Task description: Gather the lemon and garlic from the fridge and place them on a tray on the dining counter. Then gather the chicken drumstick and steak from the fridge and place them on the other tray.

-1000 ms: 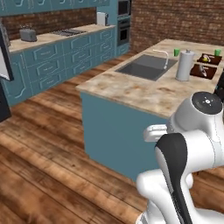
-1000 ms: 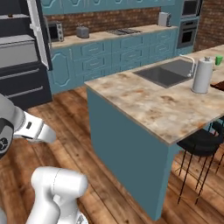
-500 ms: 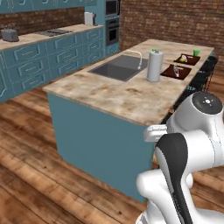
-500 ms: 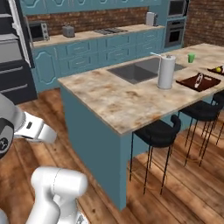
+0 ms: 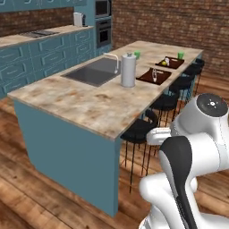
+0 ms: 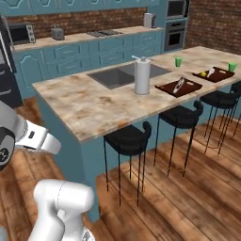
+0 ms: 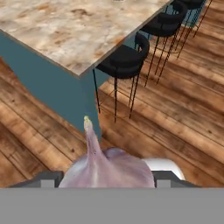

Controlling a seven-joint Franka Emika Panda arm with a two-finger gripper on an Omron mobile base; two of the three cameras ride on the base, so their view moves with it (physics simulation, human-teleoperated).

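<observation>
We carry the pale, pinkish garlic bulb (image 7: 107, 168) clamped in our tool (image 7: 105, 177), its pointed stem tip up, above the wooden plank floor (image 7: 175, 131). Beyond it stands the beige marbled stone surface (image 5: 89, 100) on its teal base, with black bar stools (image 6: 127, 139) alongside and two dark trays (image 6: 179, 87) on top.

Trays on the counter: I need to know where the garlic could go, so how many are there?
2. The nearer tray sits past the paper towel roll; the farther tray lies beyond it, holding the lemon.
</observation>
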